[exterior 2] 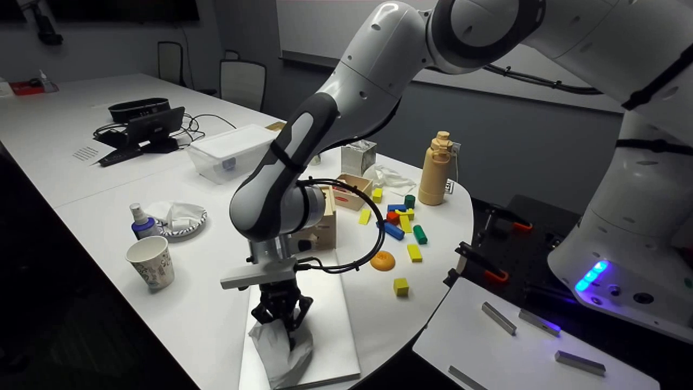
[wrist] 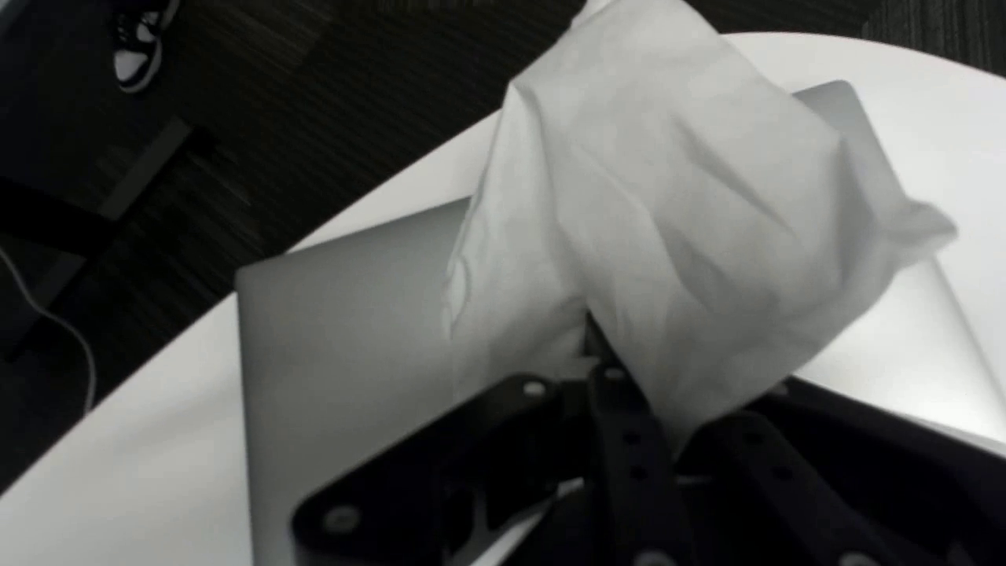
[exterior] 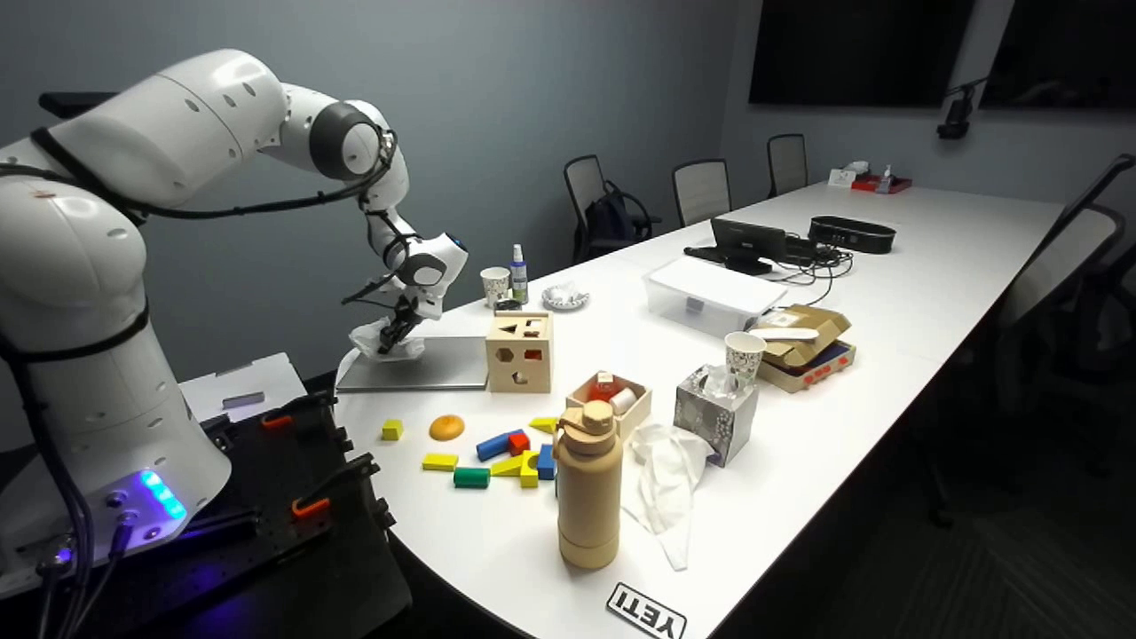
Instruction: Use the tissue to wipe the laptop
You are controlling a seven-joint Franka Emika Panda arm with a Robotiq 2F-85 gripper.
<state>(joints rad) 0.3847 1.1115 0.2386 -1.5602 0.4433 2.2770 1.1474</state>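
1. A robot's pincer [exterior 2: 289,327] clenches a white tissue [wrist: 668,196] at the laptop [exterior: 448,364], its tips largely lost among the folds.

2. The silver-grey laptop lies closed and flat on the white tabletop [exterior: 603,328], right beside the wooden shape box [exterior: 519,364]; whether the two touch cannot be made out.

3. Done, as things stand: the tissue is in the grasp and over its target. It spreads across the end of the laptop farther from the shape box, and in the wrist view it hides part of one edge of the lid.

4. Wiping looks to be at hand or in progress. In both exterior views the tissue appears to meet the lid, though how hard it presses, if at all, cannot be told.

5. Left to do, in all likelihood: passes over the bare stretch of lid running toward the shape box, then letting the tissue go. No smudge or streak can be discerned, so the share of lid wiped remains unknown.

6. Spare supplies sit on the side of the shape box away from the laptop: a tissue box [exterior: 710,417] and, just beside it, a loose sheet [exterior: 661,475] spread on the tabletop.
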